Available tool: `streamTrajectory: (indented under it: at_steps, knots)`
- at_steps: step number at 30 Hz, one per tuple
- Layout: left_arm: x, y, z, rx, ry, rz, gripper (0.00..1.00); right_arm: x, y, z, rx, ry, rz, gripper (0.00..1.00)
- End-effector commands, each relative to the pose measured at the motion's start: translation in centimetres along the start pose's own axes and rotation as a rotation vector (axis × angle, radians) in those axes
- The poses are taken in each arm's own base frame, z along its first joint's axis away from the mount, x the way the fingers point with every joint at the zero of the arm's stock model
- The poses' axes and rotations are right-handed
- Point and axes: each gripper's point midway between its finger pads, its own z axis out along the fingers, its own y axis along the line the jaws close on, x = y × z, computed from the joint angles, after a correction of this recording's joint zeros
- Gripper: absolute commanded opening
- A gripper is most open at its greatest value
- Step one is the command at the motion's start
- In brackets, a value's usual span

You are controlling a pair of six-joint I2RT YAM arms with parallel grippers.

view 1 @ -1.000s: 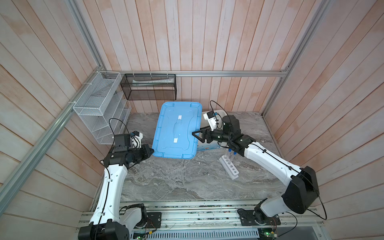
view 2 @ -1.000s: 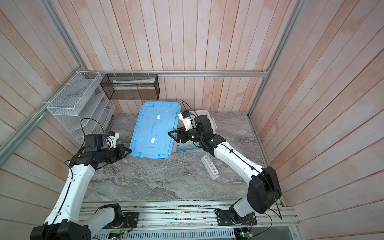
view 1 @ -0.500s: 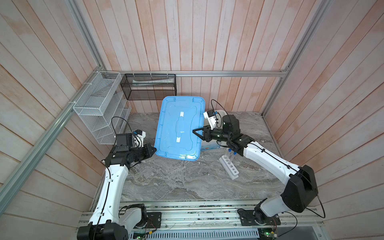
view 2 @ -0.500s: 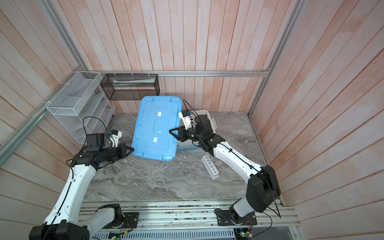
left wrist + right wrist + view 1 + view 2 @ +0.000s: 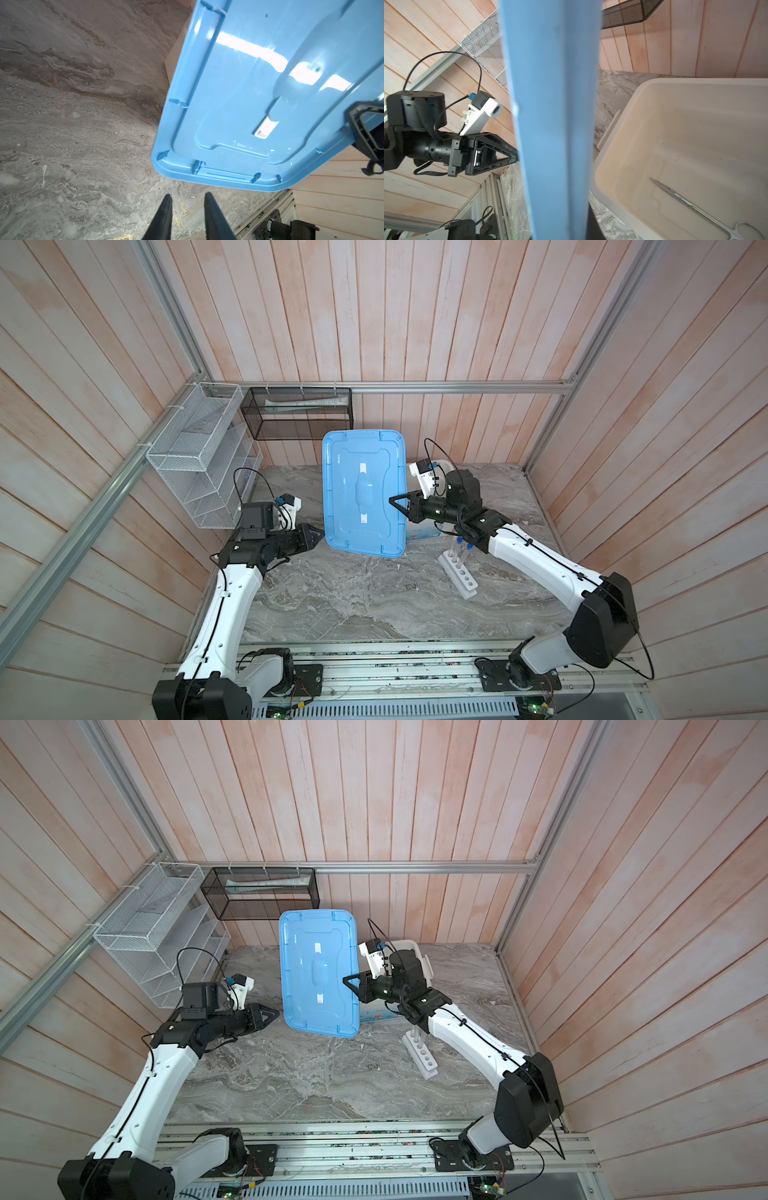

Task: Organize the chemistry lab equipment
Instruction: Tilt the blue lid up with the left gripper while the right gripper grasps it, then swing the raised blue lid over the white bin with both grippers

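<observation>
The right gripper (image 5: pixel 395 502) is clenched on the right long edge of the blue lid (image 5: pixel 359 489), which stands nearly upright and appears clear of the table (image 5: pixel 374 605). The left gripper (image 5: pixel 188 196) sits just beside the lid's lower corner without touching it, its jaws a little parted and holding nothing, so the lid hangs from one pinch alone. Behind the lid the white bin (image 5: pixel 695 81) is uncovered, and the steel scissors (image 5: pixel 679 196) lie on its floor. The rack (image 5: pixel 461 580) stands on the table just beside the right forearm, with blue-capped tubes (image 5: pixel 468 551) upright in the holes at its far end.

The risk, as I judge it: the grip sits off to one side of a broad, smooth sheet, so the lid's weight could twist it in the jaws and let it slip or swing down. A swinging lower corner could strike the table or the left gripper. Setting the lid down on the right would carry the forearm over the rack and could tip the tubes — the left looks safer. The lid also fills much of the right wrist view, hiding what lies ahead
</observation>
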Motion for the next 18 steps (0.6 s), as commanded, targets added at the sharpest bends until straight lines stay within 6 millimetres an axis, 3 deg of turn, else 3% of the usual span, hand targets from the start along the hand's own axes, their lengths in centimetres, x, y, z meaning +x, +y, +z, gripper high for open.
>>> streamTrajectory:
  at_steps: [1,10,18]
  knots:
    - [-1.8,-0.8,-0.3,0.009,-0.050,0.037,0.33,-3.7,1.6,-1.9,0.020,-0.101,-0.072,0.08]
    - [-6.2,-2.1,-3.1,-0.040,-0.186,0.079,0.35,-9.2,3.3,-5.8,0.133,-0.172,-0.214,0.08]
    - [-10.5,-3.3,-5.6,-0.036,-0.322,0.100,0.35,-14.2,4.6,-12.7,0.349,-0.281,-0.364,0.08]
